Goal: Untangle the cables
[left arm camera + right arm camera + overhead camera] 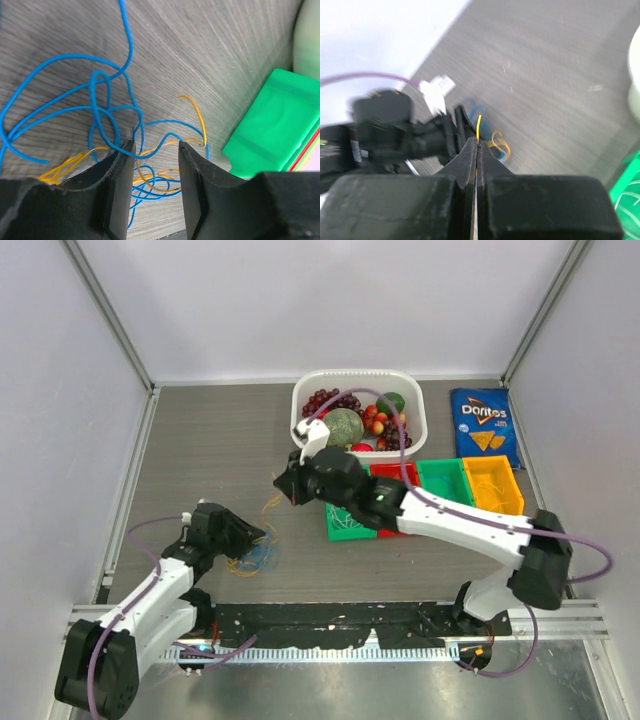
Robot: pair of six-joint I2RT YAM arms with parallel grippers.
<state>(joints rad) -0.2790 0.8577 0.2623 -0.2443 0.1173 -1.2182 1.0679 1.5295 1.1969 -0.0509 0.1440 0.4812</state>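
Cables (pixel 255 554): blue-yellow tangle on surface (pixel 200 440), beside left arm.
Needed: slow, steady pull on yellow strand (pixel 479 125), up and away from tangle; blue strands (pixel 129 35) pinned down, knots kept from tightening.
Right fingers (pixel 476 150): closed tight on yellow strand, held above surface.
Left fingers (pixel 120 167): partly open, straddled blue strands, nothing clamped yet.

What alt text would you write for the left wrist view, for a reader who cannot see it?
The left arm's black fingers stand apart over a tangle of thin blue cables and yellow cables on a grey table, strands of both crossing the gap between them. A green bin sits at the right.
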